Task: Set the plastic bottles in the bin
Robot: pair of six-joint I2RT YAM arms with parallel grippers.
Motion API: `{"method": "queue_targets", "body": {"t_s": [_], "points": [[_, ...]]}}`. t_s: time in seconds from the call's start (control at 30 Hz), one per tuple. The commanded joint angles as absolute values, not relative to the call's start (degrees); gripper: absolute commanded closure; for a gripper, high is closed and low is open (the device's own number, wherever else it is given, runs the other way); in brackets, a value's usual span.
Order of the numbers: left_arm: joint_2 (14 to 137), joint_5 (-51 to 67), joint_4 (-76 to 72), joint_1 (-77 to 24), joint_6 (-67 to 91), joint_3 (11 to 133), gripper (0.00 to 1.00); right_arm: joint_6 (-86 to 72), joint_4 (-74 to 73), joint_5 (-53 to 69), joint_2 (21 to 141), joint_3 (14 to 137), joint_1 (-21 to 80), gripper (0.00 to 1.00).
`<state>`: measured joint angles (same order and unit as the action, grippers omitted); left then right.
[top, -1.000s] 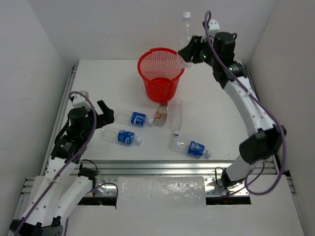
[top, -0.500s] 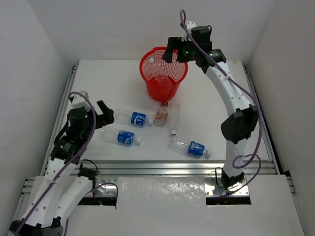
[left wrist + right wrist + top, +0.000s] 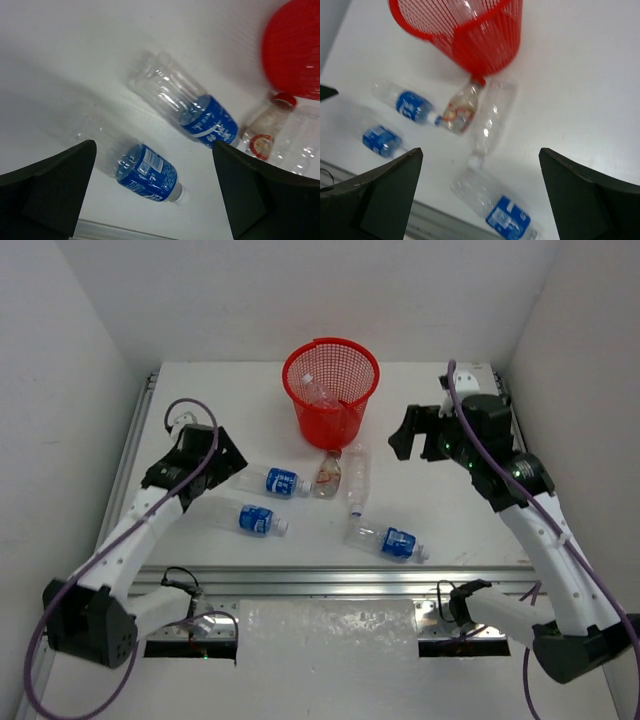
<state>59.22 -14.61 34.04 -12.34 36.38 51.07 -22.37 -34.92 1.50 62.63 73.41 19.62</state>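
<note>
**A:** One clear bottle (image 3: 318,392) is counted inside the red mesh bin (image 3: 345,422); five are left lying on the table (image 3: 445,520).

**B:** Noted. Left gripper (image 3: 228,452) and right gripper (image 3: 401,435) are spread wide; nothing is held.

**A:** Room?

**B:** Brown-labelled bottle (image 3: 326,473) is butted against the bin's foot, unlabelled bottle (image 3: 357,478) just beside it. Rear blue bottle (image 3: 272,480) and left blue bottle (image 3: 252,520) are set apart. Right blue bottle (image 3: 390,541) is near the front rail (image 3: 330,580). Bare table is left at right.
</note>
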Motion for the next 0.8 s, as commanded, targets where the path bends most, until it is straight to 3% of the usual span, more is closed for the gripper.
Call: {"method": "queue_targets", "body": {"t_s": [0.0, 0.17, 0.47, 0.77], "points": [[66.34, -18.62, 42.59, -12.74, 49.54, 56.5, 0.0, -24.17, -34.63, 0.09, 57.23, 64.46, 19.6, 0.01], [67.42, -23.2, 47.64, -13.18, 58.61, 53.71, 0.0, -23.12, -35.77, -1.14, 53.27, 58.54, 19.6, 0.01], [69.69, -19.25, 36.92, -13.27, 58.71, 42.37, 0.05, -23.03, -33.05, 4.56, 53.0, 55.55, 19.6, 0.01], [70.58, -20.66, 30.6, -13.27, 60.03, 37.45, 0.22, -24.17, -29.19, 10.71, 50.63, 51.78, 19.6, 0.01]]}}
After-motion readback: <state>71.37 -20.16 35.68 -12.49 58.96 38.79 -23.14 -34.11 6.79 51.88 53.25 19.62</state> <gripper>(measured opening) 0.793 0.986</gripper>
